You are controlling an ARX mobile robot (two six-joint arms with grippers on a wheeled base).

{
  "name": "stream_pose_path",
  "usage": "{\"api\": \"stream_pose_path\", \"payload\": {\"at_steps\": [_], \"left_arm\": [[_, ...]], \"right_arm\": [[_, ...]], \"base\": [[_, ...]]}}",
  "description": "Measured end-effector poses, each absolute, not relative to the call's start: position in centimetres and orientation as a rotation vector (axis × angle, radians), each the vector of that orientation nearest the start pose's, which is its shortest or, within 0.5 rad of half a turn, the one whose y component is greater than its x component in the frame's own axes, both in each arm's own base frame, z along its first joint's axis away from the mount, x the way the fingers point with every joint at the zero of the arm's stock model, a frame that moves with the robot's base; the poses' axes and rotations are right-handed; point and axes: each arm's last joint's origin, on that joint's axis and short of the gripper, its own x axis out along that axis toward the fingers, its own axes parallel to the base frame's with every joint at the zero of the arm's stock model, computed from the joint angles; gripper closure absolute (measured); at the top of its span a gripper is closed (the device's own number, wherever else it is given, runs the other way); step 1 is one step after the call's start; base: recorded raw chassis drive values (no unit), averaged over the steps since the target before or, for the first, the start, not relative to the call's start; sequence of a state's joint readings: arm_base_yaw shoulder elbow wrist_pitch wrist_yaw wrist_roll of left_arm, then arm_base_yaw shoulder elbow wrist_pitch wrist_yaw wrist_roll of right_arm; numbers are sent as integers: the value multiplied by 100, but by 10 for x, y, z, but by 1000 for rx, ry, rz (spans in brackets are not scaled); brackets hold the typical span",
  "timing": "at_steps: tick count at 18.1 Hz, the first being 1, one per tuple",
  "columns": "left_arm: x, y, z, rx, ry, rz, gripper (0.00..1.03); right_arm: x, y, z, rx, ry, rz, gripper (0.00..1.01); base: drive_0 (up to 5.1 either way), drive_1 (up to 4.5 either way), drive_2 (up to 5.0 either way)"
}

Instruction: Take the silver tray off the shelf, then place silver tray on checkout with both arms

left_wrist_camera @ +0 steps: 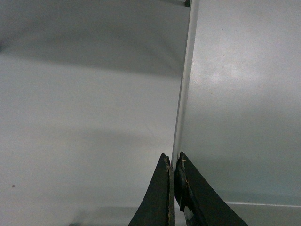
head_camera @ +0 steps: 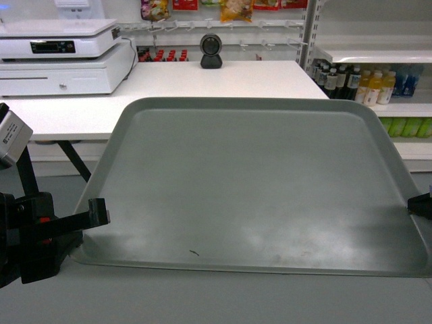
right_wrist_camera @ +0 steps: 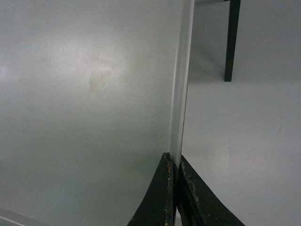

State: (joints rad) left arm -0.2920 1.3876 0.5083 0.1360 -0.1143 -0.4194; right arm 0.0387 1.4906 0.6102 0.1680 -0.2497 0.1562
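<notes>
Item: large flat matte grey-green metal tray (head_camera: 256, 182) with rounded corners and low rim. Location: held in the air in front of the broad white checkout table (head_camera: 169, 88); its far edge overlaps the table's near edge in the head view, whether above it I cannot tell.

Left black two-finger gripper (left_wrist_camera: 173, 162): pinching the tray's left rim. Right black two-finger gripper (right_wrist_camera: 174, 160): pinching the right rim.

Status: tray judged off the shelf; setting down on the table remains.

Views: head alone shows white cash register (head_camera: 64, 57) and black round scanner (head_camera: 211, 50); wrist views alone show both rim pinches close up.
</notes>
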Motion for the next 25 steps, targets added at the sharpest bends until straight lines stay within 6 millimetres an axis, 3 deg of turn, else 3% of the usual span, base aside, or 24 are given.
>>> {"api": "stream_pose_path", "payload": {"at_steps": [3,25], "left_arm": [[236,-67,147,-249,751,-10,100],[236,-67,147,-249,752,-13,100]], "right_arm": [[273,18,154,224,728,224,98],[273,18,153,224,734,222,98]], "base": [[0,0,0],[-2,430,-434]]}}
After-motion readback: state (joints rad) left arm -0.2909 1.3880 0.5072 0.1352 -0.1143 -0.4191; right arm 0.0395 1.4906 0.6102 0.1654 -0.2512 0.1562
